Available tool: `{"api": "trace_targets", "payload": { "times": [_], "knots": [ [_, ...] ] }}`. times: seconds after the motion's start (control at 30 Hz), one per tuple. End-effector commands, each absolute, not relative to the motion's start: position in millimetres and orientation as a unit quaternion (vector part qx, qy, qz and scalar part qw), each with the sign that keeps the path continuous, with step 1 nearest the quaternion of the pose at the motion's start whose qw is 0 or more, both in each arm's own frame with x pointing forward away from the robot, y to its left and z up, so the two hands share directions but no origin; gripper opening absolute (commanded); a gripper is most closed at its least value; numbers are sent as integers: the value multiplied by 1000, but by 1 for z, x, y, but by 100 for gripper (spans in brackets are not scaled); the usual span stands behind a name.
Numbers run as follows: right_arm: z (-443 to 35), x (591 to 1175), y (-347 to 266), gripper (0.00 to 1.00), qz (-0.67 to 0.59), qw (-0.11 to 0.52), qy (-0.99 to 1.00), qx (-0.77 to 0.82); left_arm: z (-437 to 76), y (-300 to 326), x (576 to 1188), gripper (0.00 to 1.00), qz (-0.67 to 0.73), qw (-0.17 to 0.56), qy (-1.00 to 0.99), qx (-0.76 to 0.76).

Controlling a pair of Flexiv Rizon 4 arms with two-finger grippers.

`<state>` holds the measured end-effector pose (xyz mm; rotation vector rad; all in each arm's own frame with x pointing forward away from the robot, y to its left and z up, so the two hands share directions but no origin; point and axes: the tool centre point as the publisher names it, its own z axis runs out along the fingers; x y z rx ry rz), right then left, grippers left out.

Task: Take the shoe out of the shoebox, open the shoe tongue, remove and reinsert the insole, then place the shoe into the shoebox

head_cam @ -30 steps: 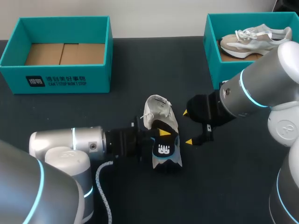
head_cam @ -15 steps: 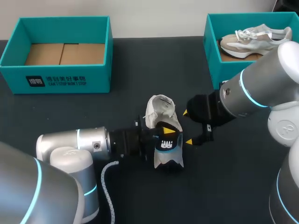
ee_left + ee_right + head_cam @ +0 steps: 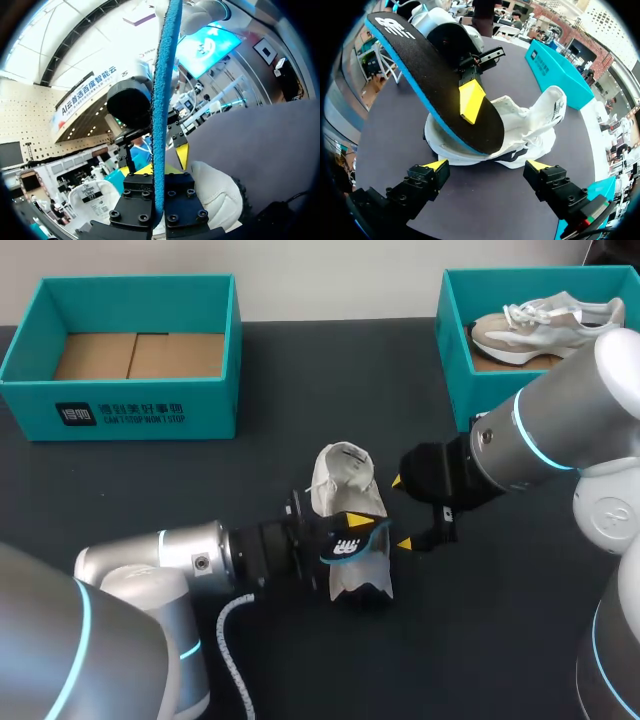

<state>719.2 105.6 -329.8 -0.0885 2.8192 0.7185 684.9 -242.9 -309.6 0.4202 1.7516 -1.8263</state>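
The left gripper (image 3: 345,538), clamped on the insole (image 3: 445,95), has rolled and pushed forward. The insole's toe end now hangs over the shoe (image 3: 535,125), just ahead of the right gripper (image 3: 487,167), whose jaws stand wide. Reinsertion looks underway.

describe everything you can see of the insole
The insole is a thin, flexible-looking pad with a black fabric top, a bright blue edge and underside, and a white logo at one end. It is tilted: the logo end is raised in the air, while the other end hangs over the opening of the white shoe lying on the table. The left gripper clamps it from both faces partway along. Nothing else touches it.
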Motion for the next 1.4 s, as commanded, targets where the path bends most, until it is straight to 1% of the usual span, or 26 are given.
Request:
{"api": "trace_targets", "payload": {
  "times": [0.03, 0.23, 0.53, 0.87, 1.07, 1.4],
  "knots": [
    [-330, 718, 105, 100, 245, 116, 962, -30, -308, -243, 676, 0, -691, 285, 647, 153],
    [-330, 718, 105, 100, 245, 116, 962, -30, -302, -244, 672, 0, -708, 280, 633, 138],
    [-330, 718, 105, 100, 245, 116, 962, -30, -324, -248, 685, 0, -711, 264, 641, 119],
    [-330, 718, 105, 100, 245, 116, 962, -30, -339, -244, 704, 0, -705, 278, 644, 99],
    [-330, 718, 105, 100, 245, 116, 962, -30, -347, -245, 714, 0, -690, 280, 658, 107],
    [-330, 718, 105, 100, 245, 116, 962, -30, -345, -244, 719, 0, -667, 280, 677, 132]
  ]
}}
